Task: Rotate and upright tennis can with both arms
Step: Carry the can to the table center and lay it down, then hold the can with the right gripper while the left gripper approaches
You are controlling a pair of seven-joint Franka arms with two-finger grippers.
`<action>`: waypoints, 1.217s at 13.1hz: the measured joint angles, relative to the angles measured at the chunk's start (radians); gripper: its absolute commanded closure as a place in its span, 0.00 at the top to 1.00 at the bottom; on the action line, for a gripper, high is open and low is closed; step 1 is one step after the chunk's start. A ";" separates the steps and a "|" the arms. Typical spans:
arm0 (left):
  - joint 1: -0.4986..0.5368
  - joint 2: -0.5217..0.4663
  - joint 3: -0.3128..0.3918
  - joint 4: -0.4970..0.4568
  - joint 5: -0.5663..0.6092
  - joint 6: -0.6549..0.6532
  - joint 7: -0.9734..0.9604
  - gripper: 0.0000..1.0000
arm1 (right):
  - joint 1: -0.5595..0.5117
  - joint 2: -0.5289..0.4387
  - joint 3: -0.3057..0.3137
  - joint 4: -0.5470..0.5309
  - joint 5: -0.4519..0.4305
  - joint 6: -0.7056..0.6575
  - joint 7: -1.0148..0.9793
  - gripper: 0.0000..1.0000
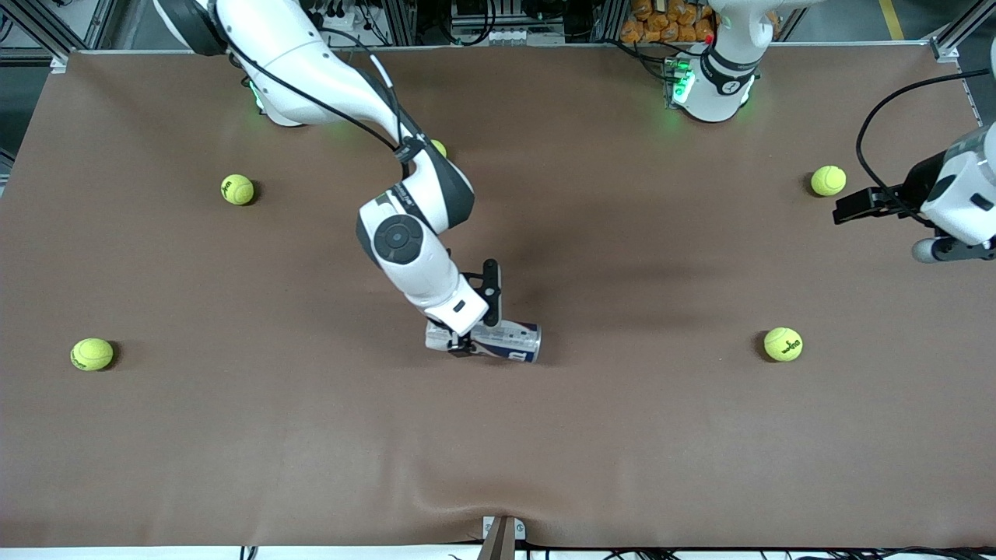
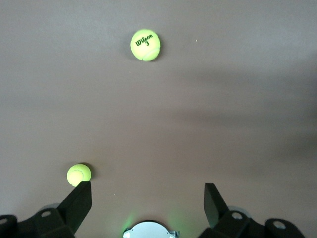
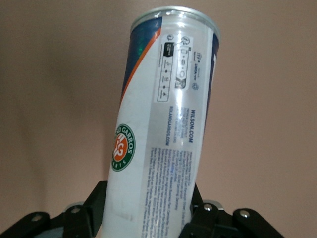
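Tennis can (image 1: 510, 342) lies on its side at centre of the front view, slightly below the middle, its middle partly hidden under the right gripper (image 1: 464, 342), whose jaws are clenched on it. Right wrist view: can (image 3: 163, 129) fills the frame, fingers (image 3: 94, 213) cut off at the bottom edge. Left gripper (image 1: 856, 206) waits at the right edge, jaws spread, arm partly cut off.

Yellow balls (image 1: 237, 189) scattered on brown table (image 1: 622, 435).

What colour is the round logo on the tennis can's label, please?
Green ring around an orange centre with white lettering, on the tennis can; the right wrist view shows it best.
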 measured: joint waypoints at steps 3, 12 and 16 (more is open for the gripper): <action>-0.002 0.028 -0.007 -0.027 0.000 0.007 0.000 1.00 | 0.023 0.040 0.000 -0.027 0.000 0.072 -0.001 0.71; -0.013 0.162 -0.048 -0.034 -0.226 0.083 0.000 1.00 | 0.030 0.064 -0.009 -0.027 0.000 0.107 -0.001 1.00; -0.028 0.240 -0.050 -0.034 -0.427 0.148 0.000 1.00 | 0.030 0.063 -0.009 -0.025 0.001 0.114 0.002 1.00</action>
